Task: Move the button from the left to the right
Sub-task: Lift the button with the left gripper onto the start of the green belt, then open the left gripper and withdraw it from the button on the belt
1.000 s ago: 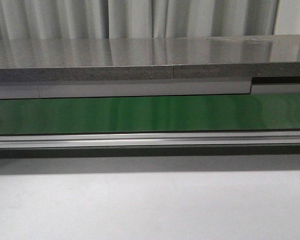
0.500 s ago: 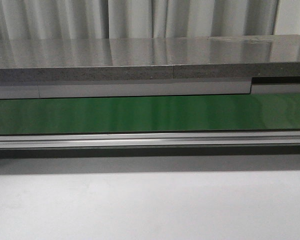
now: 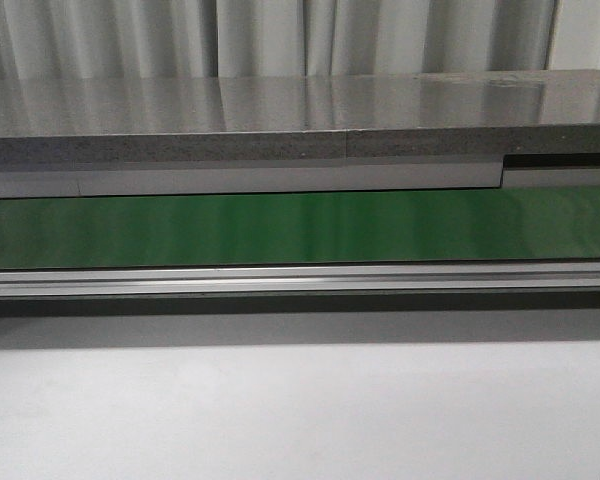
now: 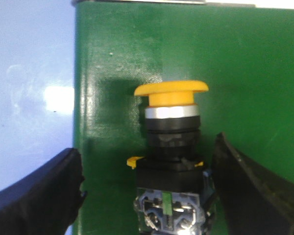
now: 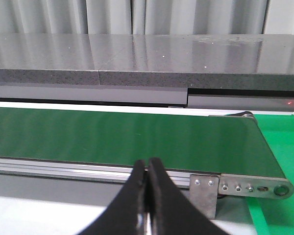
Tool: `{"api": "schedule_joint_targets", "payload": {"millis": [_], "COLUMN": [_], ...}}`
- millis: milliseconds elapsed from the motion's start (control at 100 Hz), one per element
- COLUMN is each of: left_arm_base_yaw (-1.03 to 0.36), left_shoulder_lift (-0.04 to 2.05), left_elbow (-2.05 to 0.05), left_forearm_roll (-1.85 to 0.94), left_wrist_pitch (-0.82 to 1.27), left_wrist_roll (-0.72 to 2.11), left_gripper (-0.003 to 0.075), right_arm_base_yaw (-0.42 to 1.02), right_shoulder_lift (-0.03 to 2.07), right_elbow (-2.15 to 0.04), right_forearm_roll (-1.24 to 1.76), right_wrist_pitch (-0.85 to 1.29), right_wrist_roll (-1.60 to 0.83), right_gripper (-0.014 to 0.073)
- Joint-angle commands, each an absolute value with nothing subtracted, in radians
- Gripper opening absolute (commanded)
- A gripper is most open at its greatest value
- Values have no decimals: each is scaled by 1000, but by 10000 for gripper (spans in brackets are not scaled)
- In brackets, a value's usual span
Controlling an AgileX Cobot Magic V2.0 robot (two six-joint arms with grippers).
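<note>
In the left wrist view the button (image 4: pixel 170 127) lies on a green surface (image 4: pixel 245 63), with its yellow-orange cap (image 4: pixel 171 91) pointing away from the wrist and its black body between my fingers. My left gripper (image 4: pixel 146 166) is open around it. One finger (image 4: pixel 39 196) stands well clear of the body, and the other finger (image 4: pixel 250 191) is close against its side. My right gripper (image 5: pixel 147 164) is shut and empty, in front of the green belt (image 5: pixel 137 132). The front view shows neither gripper nor the button.
The green belt (image 3: pixel 300 228) runs across the front view, with an aluminium rail (image 3: pixel 300 278) in front and a grey counter (image 3: pixel 280 120) behind. The belt's end bracket (image 5: pixel 245 185) and a green mat (image 5: pixel 284 142) lie to the right in the right wrist view. White table (image 3: pixel 300 410) lies in front.
</note>
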State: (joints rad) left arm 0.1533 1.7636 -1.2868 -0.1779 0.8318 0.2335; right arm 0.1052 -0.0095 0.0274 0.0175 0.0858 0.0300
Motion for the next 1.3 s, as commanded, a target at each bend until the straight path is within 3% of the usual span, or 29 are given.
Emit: {"api": "schedule_joint_targets", "payload": {"millis": [0, 840, 1290], "left_arm_base_yaw": [134, 82, 5], "left_shoulder_lift": [1712, 1459, 1053], "left_elbow": [-1310, -1293, -864], "left_forearm_roll": [-201, -331, -305], "left_wrist_pitch": [798, 803, 334], "left_wrist_roll": [240, 346, 348], "left_gripper": [538, 537, 537], "right_arm_base_yaw": [107, 107, 107], "right_shoulder_lift": [-25, -25, -25], "right_elbow": [9, 9, 9], "right_forearm_roll": [11, 11, 11], "right_wrist_pitch": [0, 0, 0], "right_wrist_roll": [26, 26, 26], "right_gripper": [-67, -67, -67]}}
